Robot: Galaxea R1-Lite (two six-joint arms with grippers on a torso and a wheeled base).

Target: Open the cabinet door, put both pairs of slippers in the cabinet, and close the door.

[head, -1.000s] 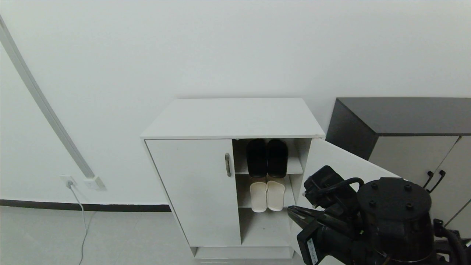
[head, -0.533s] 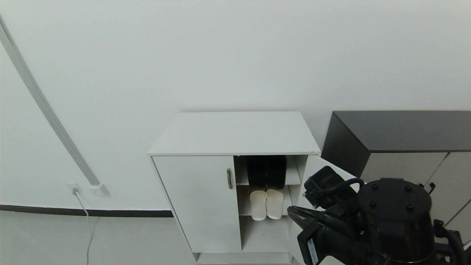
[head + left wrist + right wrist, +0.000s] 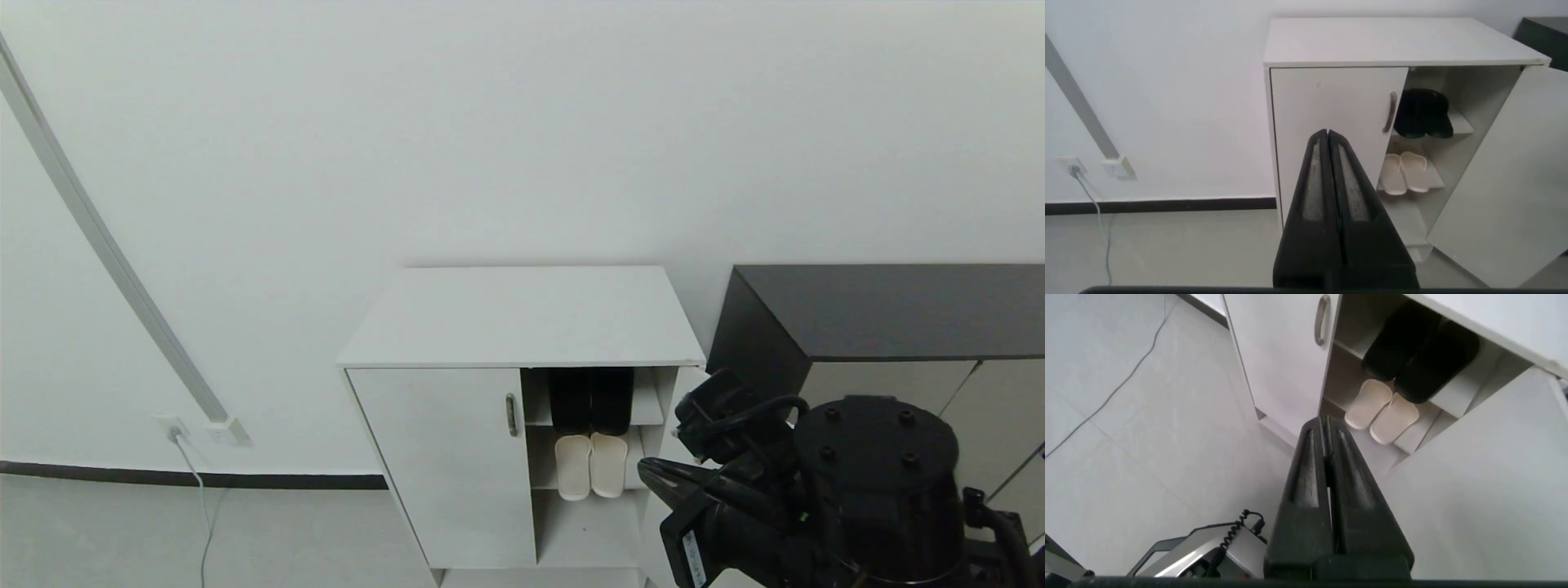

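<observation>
No readable text, no numbers (none legible)

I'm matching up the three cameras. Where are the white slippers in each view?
Head view: white slippers on the middle shelf, below the black slippers, lower centre of the picture.
Left wrist view: white slippers on the same shelf, under the black slippers.
Right wrist view: white slippers under the black slippers, in the open compartment.
Shared landmark: the closed door's handle, beside that shelf.
</observation>
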